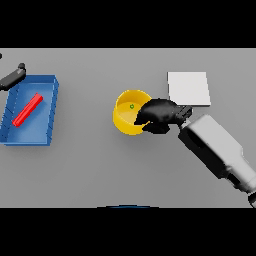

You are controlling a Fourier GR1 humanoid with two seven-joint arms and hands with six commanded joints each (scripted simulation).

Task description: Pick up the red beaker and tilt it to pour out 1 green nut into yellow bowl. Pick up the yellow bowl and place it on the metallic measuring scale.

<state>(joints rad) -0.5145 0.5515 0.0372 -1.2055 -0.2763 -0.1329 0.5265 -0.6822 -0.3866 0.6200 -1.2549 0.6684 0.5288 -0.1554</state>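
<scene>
The yellow bowl stands at the table's middle with one green nut inside it. My right hand is at the bowl's right rim, its fingers curled round that rim. The metallic scale, a flat pale square, lies just behind and to the right of this hand. The red beaker lies on its side in the blue tray at the far left. My left hand shows at the tray's back left corner, above the table's left edge.
The blue tray has low walls and takes up the table's left end. My right forearm runs from the lower right toward the bowl.
</scene>
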